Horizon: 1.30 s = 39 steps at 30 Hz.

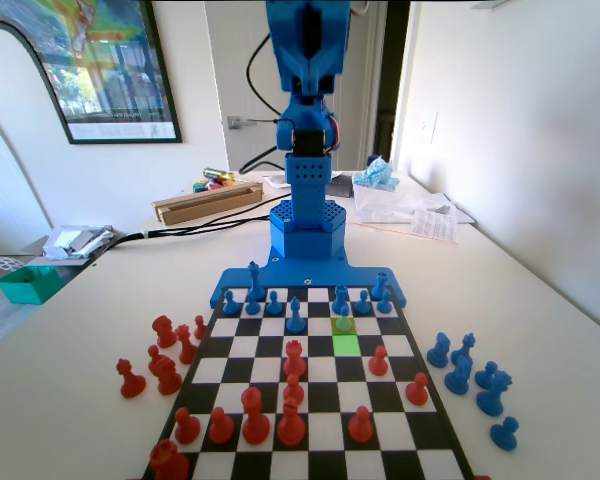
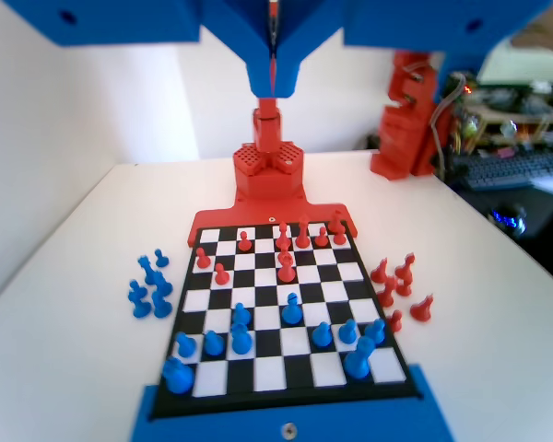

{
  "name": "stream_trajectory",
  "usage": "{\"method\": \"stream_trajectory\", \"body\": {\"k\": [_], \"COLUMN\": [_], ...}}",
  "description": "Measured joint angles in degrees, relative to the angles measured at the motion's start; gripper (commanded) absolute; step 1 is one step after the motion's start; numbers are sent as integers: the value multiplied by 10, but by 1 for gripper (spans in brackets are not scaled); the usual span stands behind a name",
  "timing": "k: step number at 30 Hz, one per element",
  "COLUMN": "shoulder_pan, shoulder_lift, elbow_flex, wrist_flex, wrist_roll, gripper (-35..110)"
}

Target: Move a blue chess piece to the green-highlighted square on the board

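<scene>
Off-board on the table (image 1: 540, 300): captured red pieces (image 1: 160, 355) near its left edge, captured blue pieces (image 1: 475, 380) near its right edge, cardboard box (image 1: 208, 202), teal tray (image 1: 28, 284), papers (image 1: 435, 222) toward far edge; framed poster (image 1: 90, 65) on wall.

Blue plastic arm (image 1: 307, 110) on a hexagonal base (image 1: 307, 228) perforated with small holes, on a flat blue foot plate carrying one screw. Red wires show at its joint. Gripper (image 2: 273, 69): blue tapering jaws edged with a red strip.
</scene>
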State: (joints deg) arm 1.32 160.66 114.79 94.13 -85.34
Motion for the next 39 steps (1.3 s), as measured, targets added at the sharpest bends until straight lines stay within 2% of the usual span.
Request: {"method": "stream_trajectory", "body": {"k": [7,21,39], "shoulder_pan": [0,-2,-14], "shoulder_lift": [-142,-292,-503], "elbow_flex": [-54,-8,108], "wrist_flex": [3,-72,-324], "wrist_roll": [131,314,410], "gripper": [3,5,13]}}
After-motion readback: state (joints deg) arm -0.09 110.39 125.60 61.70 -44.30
